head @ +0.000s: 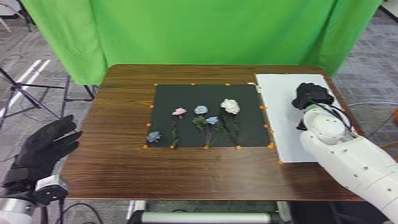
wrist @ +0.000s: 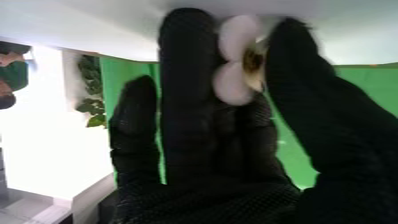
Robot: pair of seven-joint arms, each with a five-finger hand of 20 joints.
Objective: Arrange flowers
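Flower, held: white-petalled bloom (wrist: 233,82) with a yellow-brown centre, pinched between thumb and finger of the right hand (head: 311,94).
Right hand, position: above the white sheet (head: 280,100), toward its far half; in the wrist view, black glove (wrist: 222,200) with the petals lodged between the raised digits.
Flowers, on mat: five blooms, laid flat.
White specimen: white flower (head: 231,106), rightmost of the set, stem running toward the near edge.
Pale blue specimen: pale blue flower (head: 201,109), at the middle, between the pink and the white.
Blue specimen, middle: blue flower (head: 212,120), just nearer the robot than the pale one, green foliage beside it.
Pink specimen: pink flower (head: 179,111), left of the pale blue, on a long thin stem.
Blue specimen, corner: small blue flower (head: 154,136), at the near left corner.
Mat: black mat (head: 191,95), orange markers (head: 146,146) along its edges, left of the white sheet.
Left hand: black-gloved left hand (head: 40,145), off the table's left side, fingers loosely extended.
Table: brown wooden table (head: 124,100), beneath mat and sheet.
Backdrop: green curtain (head: 213,30), beyond the far edge.
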